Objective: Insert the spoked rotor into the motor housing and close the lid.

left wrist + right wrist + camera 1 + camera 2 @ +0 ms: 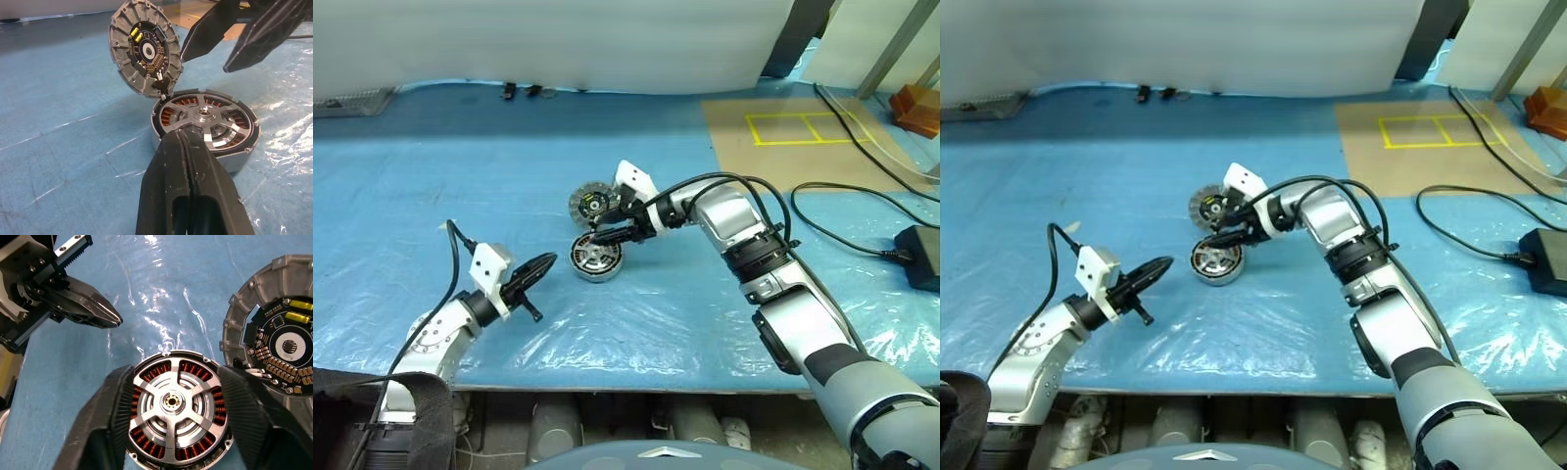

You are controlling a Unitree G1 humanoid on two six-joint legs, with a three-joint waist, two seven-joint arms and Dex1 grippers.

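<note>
The housing (595, 258) rests on the blue plastic sheet (431, 196) that covers the bench. The rotor (172, 403) is seated inside the housing; copper windings show between its spokes. The lid (590, 204) stands open, tilted up on the far side of the housing and joined to it at the rim, with its inner face and circuit board exposed.

Right tool (172, 431): fingers apart, positioned over the housing with one finger on each side of the rotor. No grip on any part is visible. In the left wrist view the right fingertips (244, 54) sit above the housing, beside the lid.

Left tool (540, 264): fingers closed together and empty, pointing at the housing from the robot's left, just short of it and clear of the sheet.
</note>
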